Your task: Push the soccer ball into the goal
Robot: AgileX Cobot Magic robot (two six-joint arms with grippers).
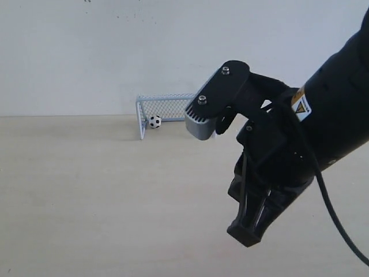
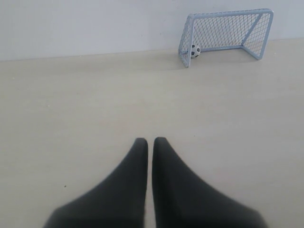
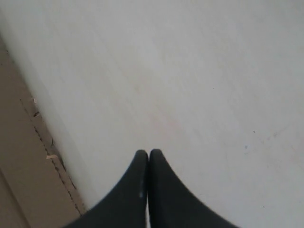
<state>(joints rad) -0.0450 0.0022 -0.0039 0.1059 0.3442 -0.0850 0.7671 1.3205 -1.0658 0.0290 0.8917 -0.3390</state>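
The left fingers and right fingers are both clenched on nothing, and no obstacle shows on the pale bench ahead of the left ones. Far off, the ball, probably light, hard and quick to roll from a sideways nudge rather than a grip, lies inside the goal beside one post, near the wall.

Left pincer and right pincer, both empty, jaws together.

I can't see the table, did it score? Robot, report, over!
Left hand shut, empty. Right hand shut, empty. Soccer ball inside goal, by one post. Nothing in the way.
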